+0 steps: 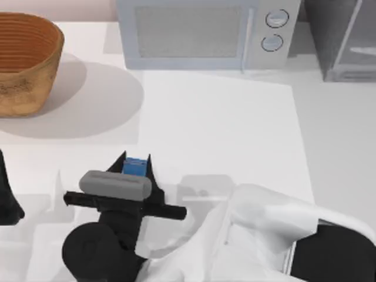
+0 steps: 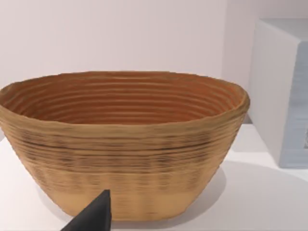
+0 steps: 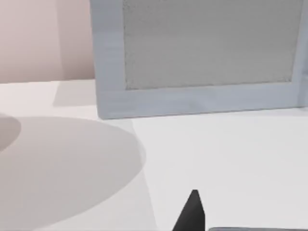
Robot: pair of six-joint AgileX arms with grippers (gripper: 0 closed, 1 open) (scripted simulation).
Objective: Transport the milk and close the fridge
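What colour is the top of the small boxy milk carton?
Blue, seen best in the top view: the small boxy milk carton sits between dark end effector fingers.

Simulated kitchen counter mockup. Evidence: pale microwave (image 1: pixel 202 34) with two round knobs (image 1: pixel 277 19) at the back of a white table (image 1: pixel 235 129), grey fridge (image 1: pixel 346 38) at far right, woven basket (image 1: pixel 26 61) at far left. Plain pinkish wall behind, flat rendered surfaces, no clutter.

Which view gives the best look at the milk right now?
The top view: the milk sits between the right gripper's fingers near the table's front. The left wrist view faces the basket, the right wrist view the microwave.
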